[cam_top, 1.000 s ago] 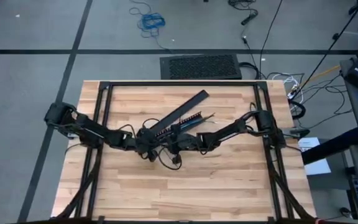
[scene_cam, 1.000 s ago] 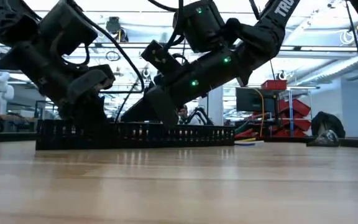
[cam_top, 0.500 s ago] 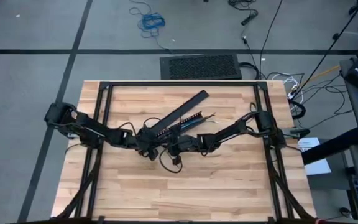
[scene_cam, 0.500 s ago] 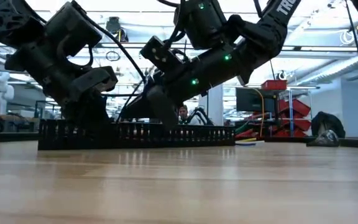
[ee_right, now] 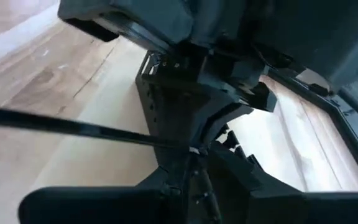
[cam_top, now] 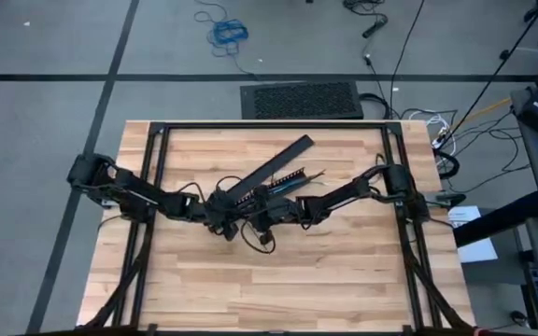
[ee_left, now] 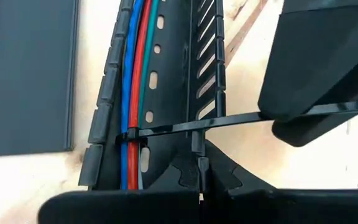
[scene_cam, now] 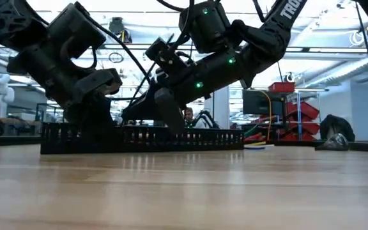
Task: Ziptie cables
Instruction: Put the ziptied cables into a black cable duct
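The step in hand looks like the tightening of the tie: in the left wrist view the cables (ee_left: 134, 74), blue, red and green strands lying side by side, run along the channel of the black slotted bar (ee_left: 194, 68), and a thin black zip tie (ee_left: 166, 130) is already looped across them just ahead of the left tool (ee_left: 199, 186), its free tail running out sideways to the right tool (ee_left: 309, 121). The right tool appears narrowly closed on that tail, judging by how the strip disappears between its dark pads; the left tool sits at the end of the bar with its fingers pressed against the bar's wall, seemingly bracing it, though whether it truly pinches the bar I cannot tell. From above, both tools meet at the near end of the bar (cam_top: 274, 179) in the middle of the tabletop (cam_top: 344, 271), left tool (cam_top: 220, 213) just beside right tool (cam_top: 261, 217). The next move, as I judge it, calls for a steady pull on the tail away from the left tool, along the line of the strip, while the bar is held still, until the loop cinches snug on the cables without lifting them out of the channel. The tabletop is pale wood in a black frame; a flat black cover strip (cam_top: 278, 161) lies beside the bar. Beyond it, grey floor, a black mat (cam_top: 302, 100), loose floor cables, and in the low view a bright workshop with red shelving (scene_cam: 292, 108).
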